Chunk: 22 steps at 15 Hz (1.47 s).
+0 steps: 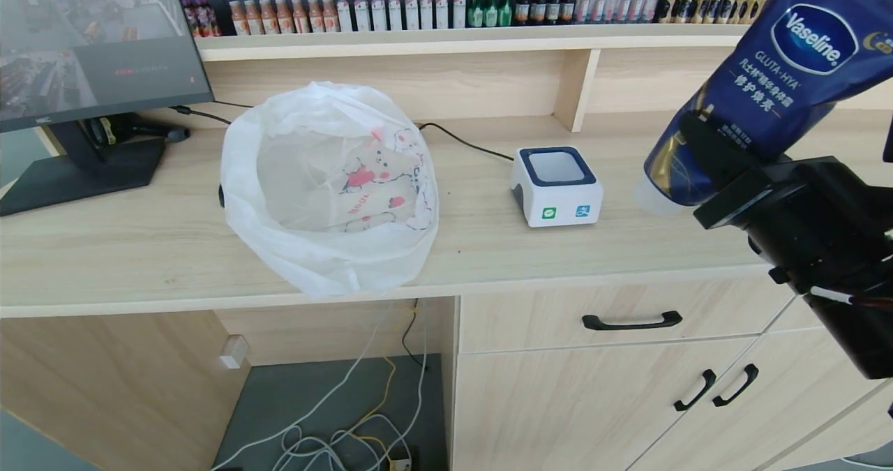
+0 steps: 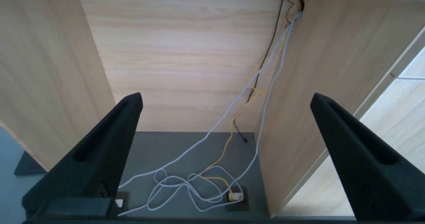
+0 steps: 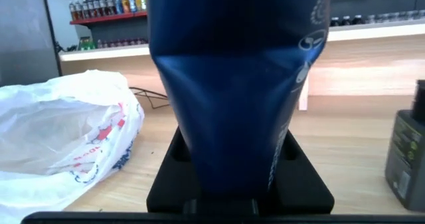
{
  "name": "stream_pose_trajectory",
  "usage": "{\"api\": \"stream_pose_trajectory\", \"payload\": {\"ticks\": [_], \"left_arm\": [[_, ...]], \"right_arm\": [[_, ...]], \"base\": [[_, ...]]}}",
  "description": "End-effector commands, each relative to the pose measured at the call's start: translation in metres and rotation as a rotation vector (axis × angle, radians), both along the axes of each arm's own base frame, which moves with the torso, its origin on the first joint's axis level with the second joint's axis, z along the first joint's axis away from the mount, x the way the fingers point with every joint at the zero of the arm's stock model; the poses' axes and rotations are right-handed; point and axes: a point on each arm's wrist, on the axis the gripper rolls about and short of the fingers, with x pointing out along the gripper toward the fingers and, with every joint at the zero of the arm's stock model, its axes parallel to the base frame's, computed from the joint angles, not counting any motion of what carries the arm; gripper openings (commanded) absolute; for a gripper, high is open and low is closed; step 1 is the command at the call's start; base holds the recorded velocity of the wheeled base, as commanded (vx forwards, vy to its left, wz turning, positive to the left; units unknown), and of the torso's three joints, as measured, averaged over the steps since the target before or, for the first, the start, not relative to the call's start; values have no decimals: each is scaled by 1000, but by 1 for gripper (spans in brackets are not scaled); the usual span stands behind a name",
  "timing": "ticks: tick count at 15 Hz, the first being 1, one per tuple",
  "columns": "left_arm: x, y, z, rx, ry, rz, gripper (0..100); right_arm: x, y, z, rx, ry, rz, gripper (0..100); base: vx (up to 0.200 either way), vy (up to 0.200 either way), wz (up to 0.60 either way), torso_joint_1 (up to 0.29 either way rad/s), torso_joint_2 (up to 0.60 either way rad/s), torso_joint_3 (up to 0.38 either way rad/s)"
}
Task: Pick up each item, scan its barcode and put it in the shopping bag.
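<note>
The left gripper [image 2: 227,104] faces the recess under the counter, its fingers spread wide with nothing between them and cables [image 2: 199,184] on the floor beyond. At the upper left of the head view a monitor [image 1: 91,38] stands on the wooden counter [image 1: 139,248]. Left of centre the white shopping bag [image 1: 328,185] sits open-mouthed, and the small white scanner [image 1: 556,185] stands right of centre, apart from it. At the right edge the right gripper [image 1: 718,153] is clamped on the lower end of a dark blue tube [image 1: 774,73], held tilted in the air
</note>
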Motion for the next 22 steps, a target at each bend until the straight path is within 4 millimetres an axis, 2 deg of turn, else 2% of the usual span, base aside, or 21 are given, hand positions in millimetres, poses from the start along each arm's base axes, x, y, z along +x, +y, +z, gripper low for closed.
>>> {"api": "stream_pose_trajectory", "payload": {"ticks": [1,2,5,9,10,12,13,16,19,22], "left_arm": [[0,0,0,0,-1,-1,100],[0,0,0,0,-1,0,100],[0,0,0,0,-1,0,100],[0,0,0,0,-1,0,100],[0,0,0,0,-1,0,100],[0,0,0,0,-1,0,100],[0,0,0,0,-1,0,100],[0,0,0,0,-1,0,100],[0,0,0,0,-1,-1,100],[0,0,0,0,-1,0,100]], "right_arm": [[9,7,3,6,-10,26,0],[19,12,11,12,-38,70,0],[41,23,13,90,15,128,0],[71,46,28,264,9,250,0],[75,49,34,301,19,275,0],[70,64,44,390,80,375,0],[72,68,42,426,162,393,0],[87,78,47,500,231,421,0],[104,86,57,648,307,394,0],[109,91,68,802,426,350,0]], "base": [[0,0,0,0,0,0],[0,0,0,0,0,0],[0,0,0,0,0,0],[0,0,0,0,0,0],[0,0,0,0,0,0],[0,0,0,0,0,0],[0,0,0,0,0,0],[0,0,0,0,0,0],[0,0,0,0,0,0],[0,0,0,0,0,0]]}}
